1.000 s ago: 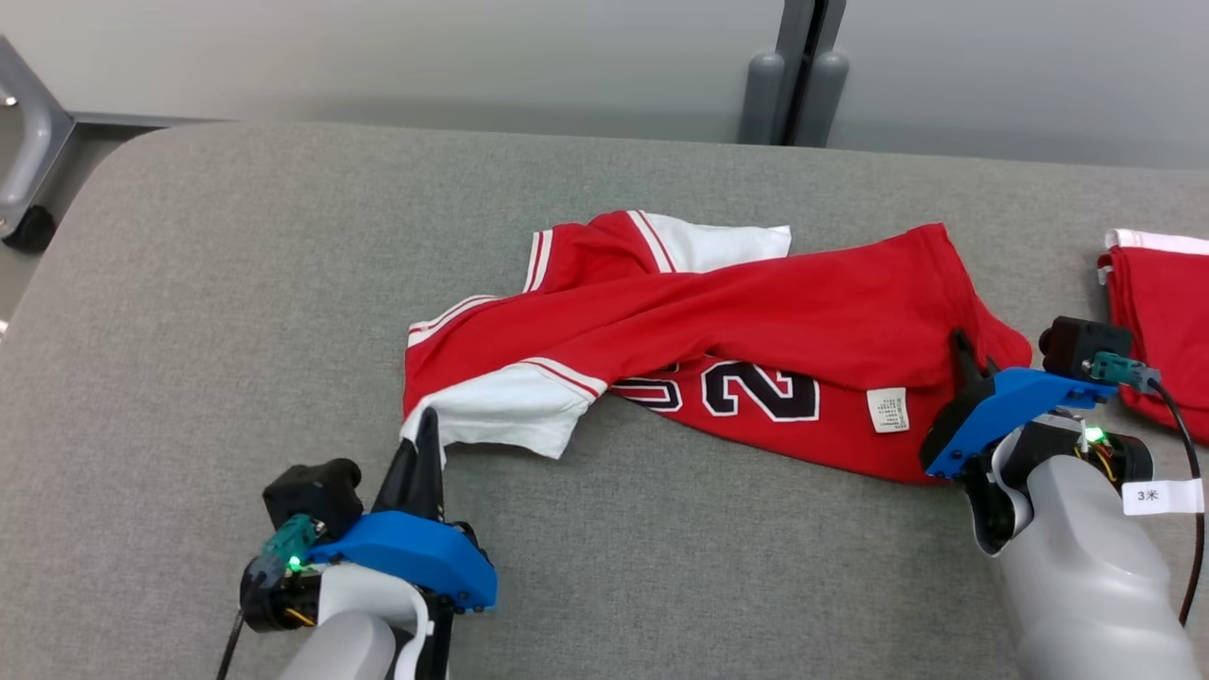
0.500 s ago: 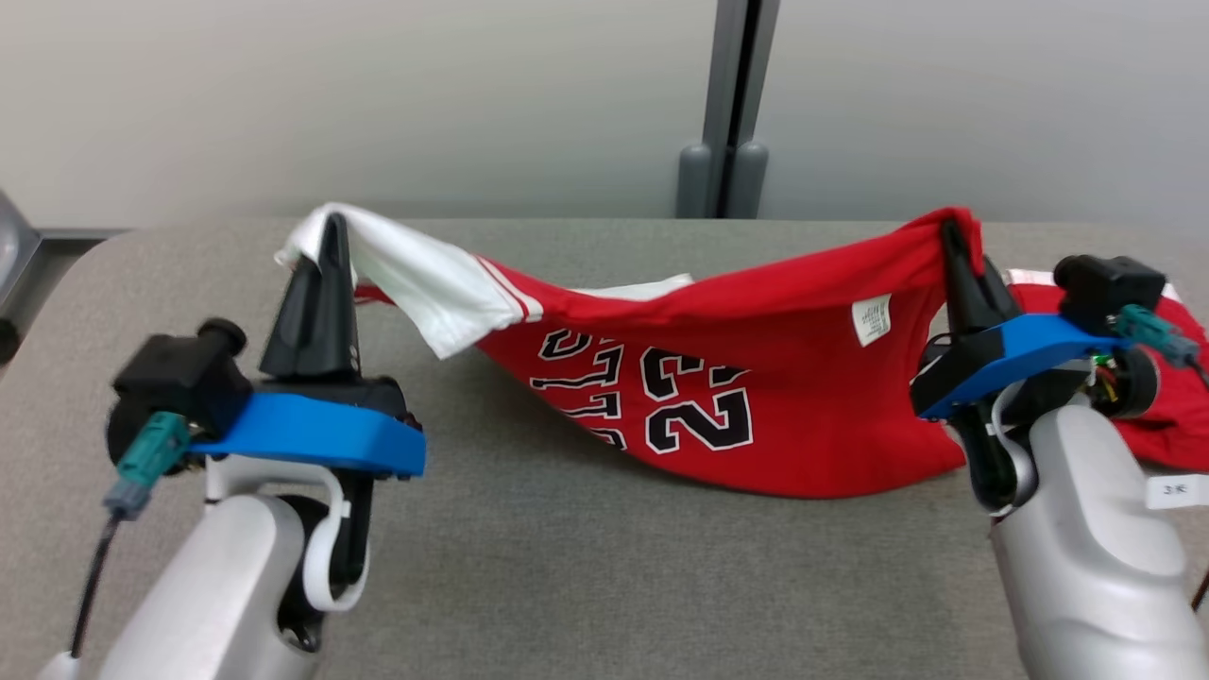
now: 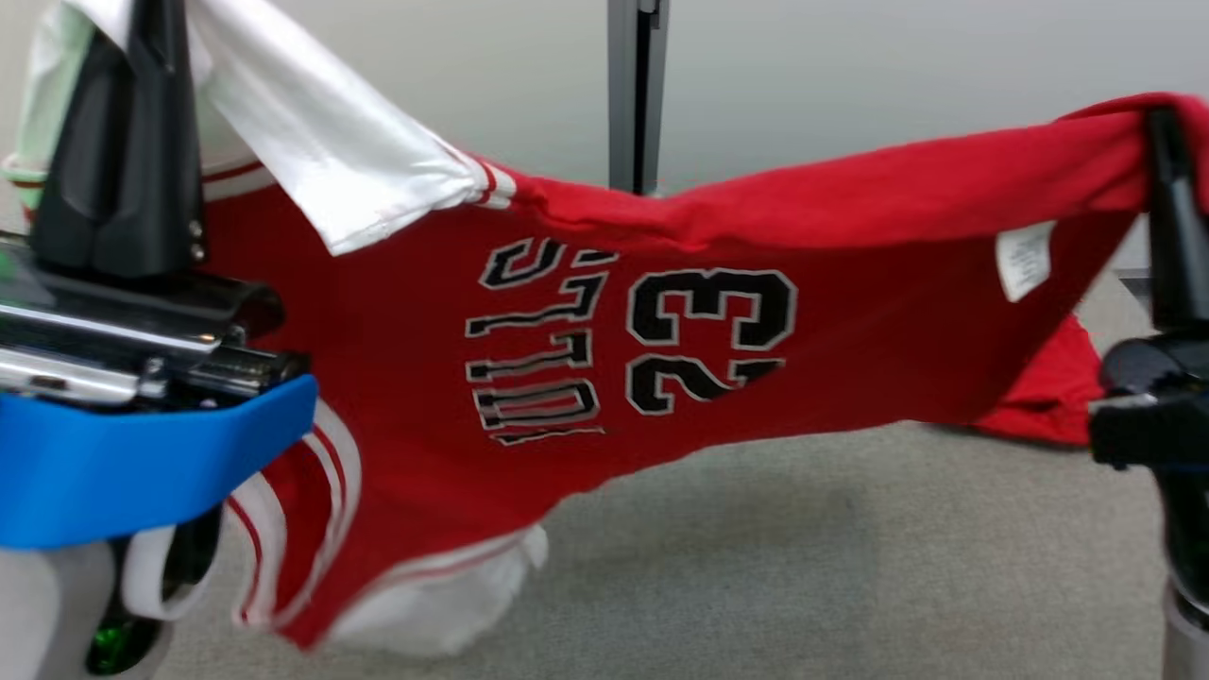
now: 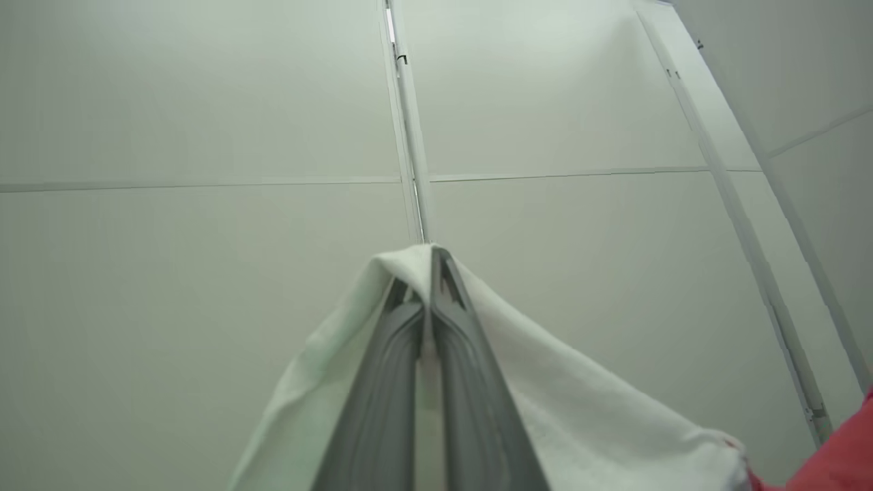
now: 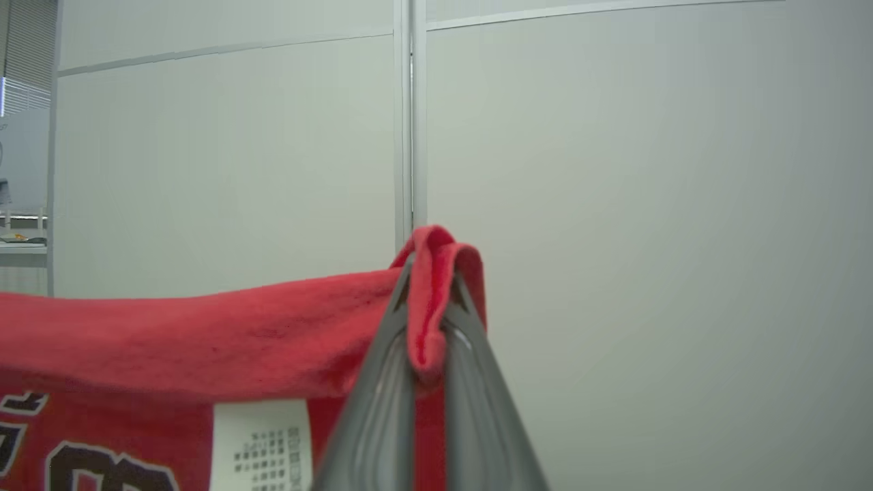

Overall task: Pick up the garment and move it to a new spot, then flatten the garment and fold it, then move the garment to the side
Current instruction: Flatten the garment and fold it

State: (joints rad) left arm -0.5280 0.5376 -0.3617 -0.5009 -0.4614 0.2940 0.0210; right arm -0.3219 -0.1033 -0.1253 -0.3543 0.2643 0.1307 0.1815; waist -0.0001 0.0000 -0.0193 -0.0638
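The garment (image 3: 604, 378) is a red jersey with white sleeves, black lettering and the number 23. It hangs stretched in the air between my two grippers, its lower edge drooping toward the grey table. My left gripper (image 3: 151, 24) at the upper left is shut on a white sleeve, and in the left wrist view the gripper (image 4: 430, 256) pinches that white cloth (image 4: 545, 409). At the upper right my right gripper (image 3: 1164, 127) is shut on the red hem. In the right wrist view red fabric (image 5: 204, 334) folds over the gripper (image 5: 431, 273).
The grey padded table (image 3: 850, 567) lies below the hanging jersey. Another red cloth (image 3: 1039, 397) rests on it at the right, behind the held jersey. A pale wall with a grey post (image 3: 635, 94) stands behind the table.
Both grippers have risen high and spread apart, lifting the jersey off the table until it hangs stretched between them. The head camera has tilted up as well.
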